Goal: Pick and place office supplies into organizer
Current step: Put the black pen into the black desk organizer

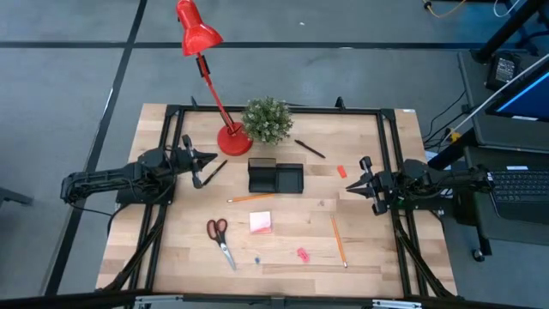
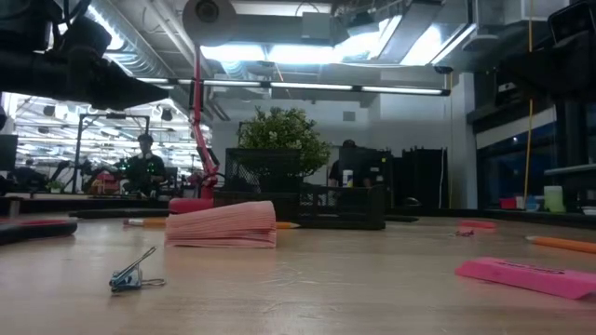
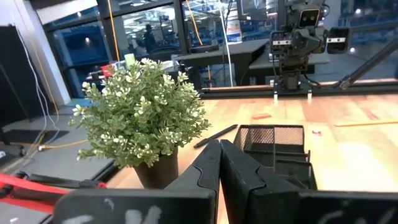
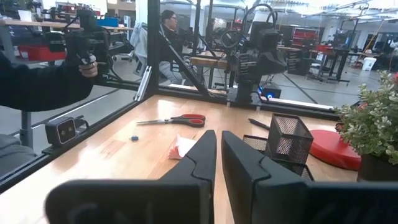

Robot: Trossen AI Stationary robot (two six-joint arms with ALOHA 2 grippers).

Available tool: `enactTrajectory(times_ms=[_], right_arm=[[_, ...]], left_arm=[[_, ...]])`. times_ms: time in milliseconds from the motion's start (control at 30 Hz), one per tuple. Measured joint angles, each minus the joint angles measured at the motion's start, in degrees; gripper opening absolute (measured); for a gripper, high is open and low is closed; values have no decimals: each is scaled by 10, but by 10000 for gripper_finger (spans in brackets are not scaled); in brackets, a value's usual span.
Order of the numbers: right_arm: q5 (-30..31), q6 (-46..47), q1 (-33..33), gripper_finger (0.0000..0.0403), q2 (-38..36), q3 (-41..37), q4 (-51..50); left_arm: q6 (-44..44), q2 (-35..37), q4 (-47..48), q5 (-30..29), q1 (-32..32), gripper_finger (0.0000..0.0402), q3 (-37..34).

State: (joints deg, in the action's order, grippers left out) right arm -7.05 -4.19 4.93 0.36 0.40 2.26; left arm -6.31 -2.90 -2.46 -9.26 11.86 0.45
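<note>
a grey floor (image 1: 69, 77) crossed by dark tape lines, bright ceiling strip lights (image 2: 307, 86), distant workbenches (image 4: 37, 23).

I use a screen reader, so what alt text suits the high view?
Wooden table from above: black organizer at centre, with scissors, pink sticky-note pad and pencils scattered below. Left gripper and right gripper wait shut at the sides.

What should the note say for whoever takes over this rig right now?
Left gripper: jaws shut, empty, at the table's left edge. Right gripper: jaws nearly shut, empty, at the right edge.
Organizer sits mid-table by the plant; nothing visible inside.
Done: nothing placed yet.
Left: scissors, sticky pad, two pencils, two pens, red bits, blue clip.
</note>
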Motion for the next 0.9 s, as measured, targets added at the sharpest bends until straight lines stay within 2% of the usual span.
enactTrajectory(times_ms=[133,467,600,767,900], right_arm=[[1,41,0,30,0,0,0],[6,41,0,30,0,0,0],[8,54,0,30,0,0,10],[71,84,0,30,0,3,33],[74,47,0,30,9,27,-1]], left_arm=[[34,-10,0,0,0,3,0],[131,-105,4,35,0,3,16],[132,-146,21,44,-2,3,67],[144,-212,153,14,-2,3,163],[137,-263,224,10,-2,3,230]])
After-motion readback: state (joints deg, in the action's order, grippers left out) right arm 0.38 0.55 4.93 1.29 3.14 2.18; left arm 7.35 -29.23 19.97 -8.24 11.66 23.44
